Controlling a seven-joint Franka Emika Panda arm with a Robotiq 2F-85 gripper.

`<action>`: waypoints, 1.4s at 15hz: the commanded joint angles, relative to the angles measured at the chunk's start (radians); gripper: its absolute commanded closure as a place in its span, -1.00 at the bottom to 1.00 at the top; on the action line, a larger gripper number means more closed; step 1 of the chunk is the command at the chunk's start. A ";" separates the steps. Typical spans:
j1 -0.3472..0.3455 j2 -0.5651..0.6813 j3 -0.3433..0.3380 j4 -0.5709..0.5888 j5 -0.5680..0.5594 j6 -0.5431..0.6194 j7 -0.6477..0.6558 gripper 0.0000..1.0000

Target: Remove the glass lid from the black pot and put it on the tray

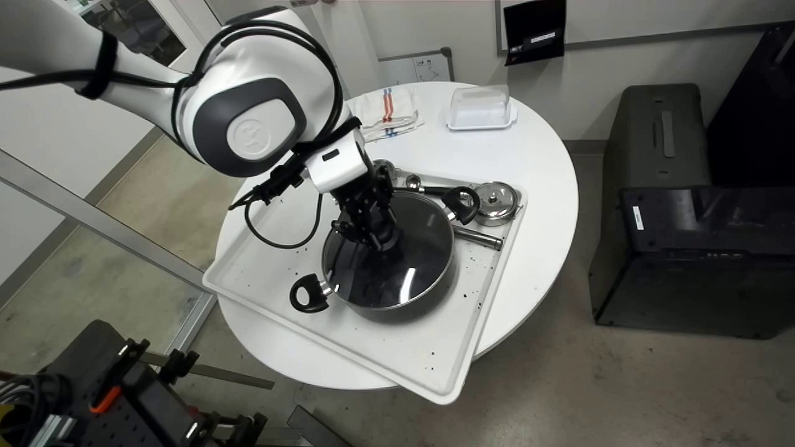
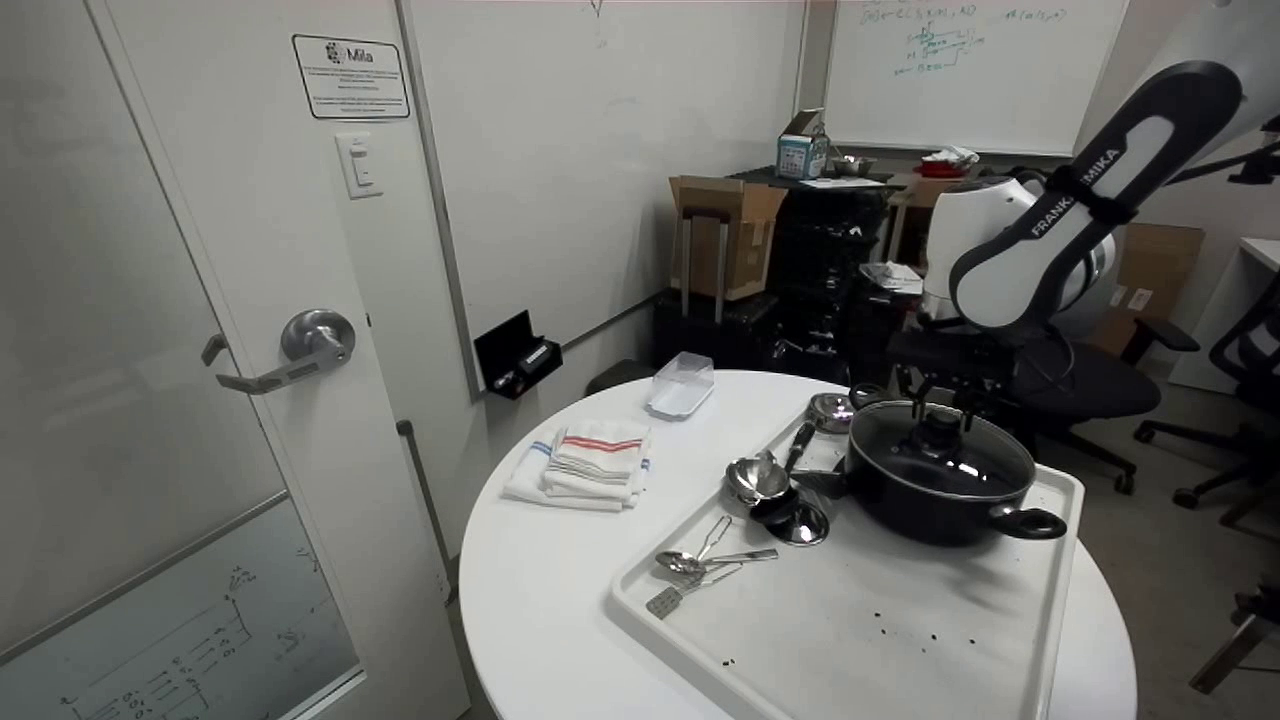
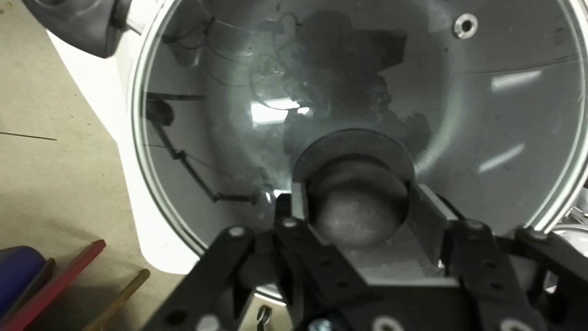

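Observation:
The black pot (image 2: pixel 915 512) stands on the pale tray (image 1: pixel 279 273), which also shows in an exterior view (image 2: pixel 850 620). The glass lid (image 1: pixel 404 279) lies level on the pot; its rim and clear disc fill much of the wrist view (image 3: pixel 220 151). My gripper (image 3: pixel 356 197) is over the lid with one finger on each side of the dark centre knob. The fingers are drawn in to about the knob's width and are closing on it. In an exterior view the gripper (image 2: pixel 942 415) points straight down at the knob. In another it hides part of the lid (image 1: pixel 379 239).
A small lidded steel pot (image 1: pixel 495 202) stands close beside the black pot. Steel utensils (image 2: pixel 700 568) and a steel bowl (image 2: pixel 757 482) lie on the tray. Folded towels (image 2: pixel 600 462) and a clear container (image 2: pixel 682 386) are on the round white table (image 1: pixel 546 205).

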 commanded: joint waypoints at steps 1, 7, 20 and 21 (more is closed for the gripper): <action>0.016 0.000 -0.012 0.014 -0.004 -0.007 0.023 0.44; 0.018 -0.063 -0.002 -0.025 -0.004 0.007 0.004 0.50; 0.174 -0.245 -0.005 -0.172 -0.188 0.066 -0.004 0.50; 0.188 -0.252 -0.002 -0.181 -0.214 0.067 -0.005 0.50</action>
